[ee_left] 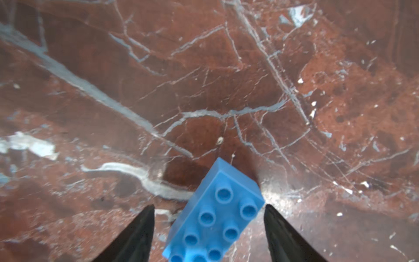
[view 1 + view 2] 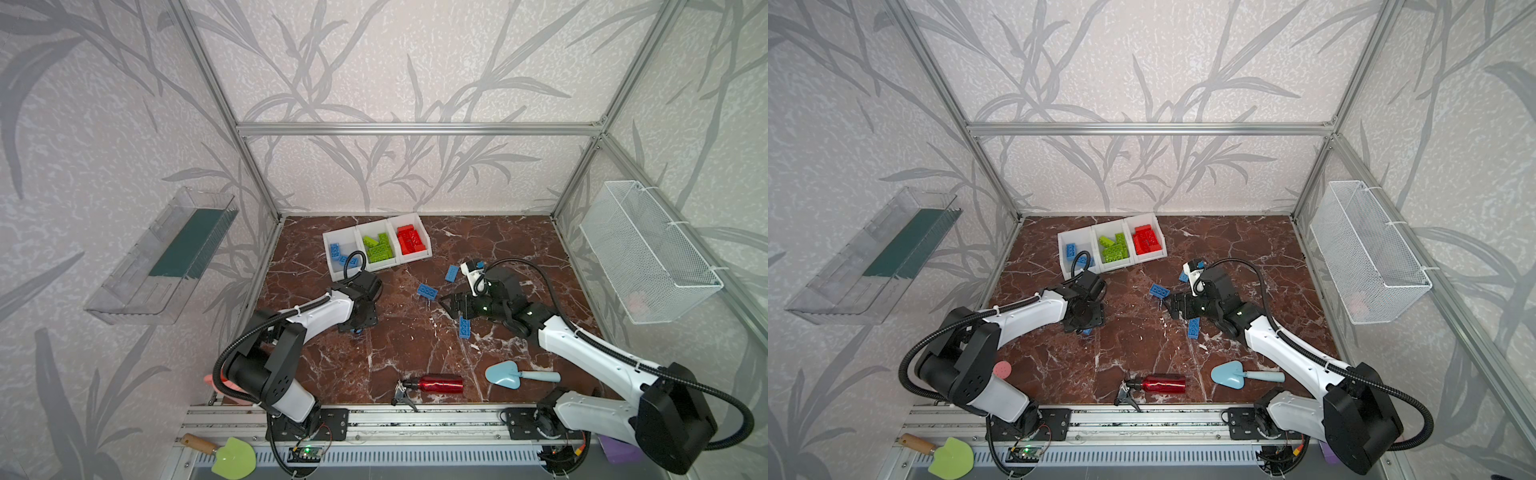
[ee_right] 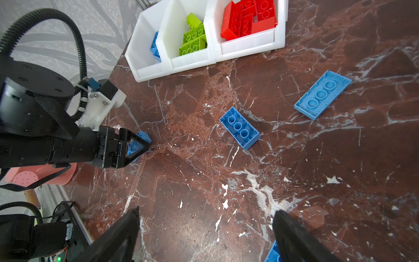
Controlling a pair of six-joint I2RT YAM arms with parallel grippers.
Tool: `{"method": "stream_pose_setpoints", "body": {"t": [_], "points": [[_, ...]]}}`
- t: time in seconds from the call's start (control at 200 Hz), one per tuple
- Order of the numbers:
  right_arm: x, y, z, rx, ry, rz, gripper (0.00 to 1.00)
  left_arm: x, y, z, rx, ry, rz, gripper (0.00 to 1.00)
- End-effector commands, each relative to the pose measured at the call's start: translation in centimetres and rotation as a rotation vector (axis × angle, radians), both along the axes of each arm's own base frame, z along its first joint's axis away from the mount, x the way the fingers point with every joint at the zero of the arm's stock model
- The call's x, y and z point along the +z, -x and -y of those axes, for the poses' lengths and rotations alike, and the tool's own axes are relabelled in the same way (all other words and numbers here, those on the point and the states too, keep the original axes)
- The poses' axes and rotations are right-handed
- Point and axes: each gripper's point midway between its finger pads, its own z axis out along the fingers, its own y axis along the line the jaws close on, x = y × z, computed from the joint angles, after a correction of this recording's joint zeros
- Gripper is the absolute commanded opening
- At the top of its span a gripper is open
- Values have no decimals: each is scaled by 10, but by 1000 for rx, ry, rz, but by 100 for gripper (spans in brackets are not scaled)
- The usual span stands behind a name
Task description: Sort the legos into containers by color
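Observation:
Three joined white containers (image 2: 332, 239) (image 2: 1065, 245) (image 3: 192, 61) stand at the back and hold blue, lime green and red legos, one colour each. In both top views my left gripper (image 2: 356, 326) (image 2: 1087, 326) points down at the table over a blue lego (image 1: 215, 215) (image 3: 142, 135). Its fingers (image 1: 145, 222) stand open on either side of that brick, which rests on the marble. Three more blue legos (image 2: 427, 291) (image 2: 451, 273) (image 2: 464, 327) lie loose near my right gripper (image 2: 446, 306) (image 3: 207, 209). That one is open and empty well above the table.
A red bottle (image 2: 438, 383) and a light blue trowel (image 2: 505, 374) lie near the front edge. A pink watering can (image 2: 1001, 369) sits behind my left arm. A wire basket (image 2: 648, 249) and a clear tray (image 2: 166, 257) hang on the side walls.

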Motion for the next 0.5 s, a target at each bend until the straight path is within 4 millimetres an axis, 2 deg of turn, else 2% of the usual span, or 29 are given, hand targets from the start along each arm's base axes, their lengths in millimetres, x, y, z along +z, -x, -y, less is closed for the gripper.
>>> {"method": "stream_pose_setpoints", "body": {"t": [0.0,0.32,0.495], "points": [[14,-3,0,-5,-16,22,92,-4,-3,8,-13,11,9,70],[13,-2,1,-5,-12,22,92,-10,-4,13,-8,-11,-20,39],[11,0,3,-7,-6,24,92,2,-14,16,-6,-15,7,28]]}}
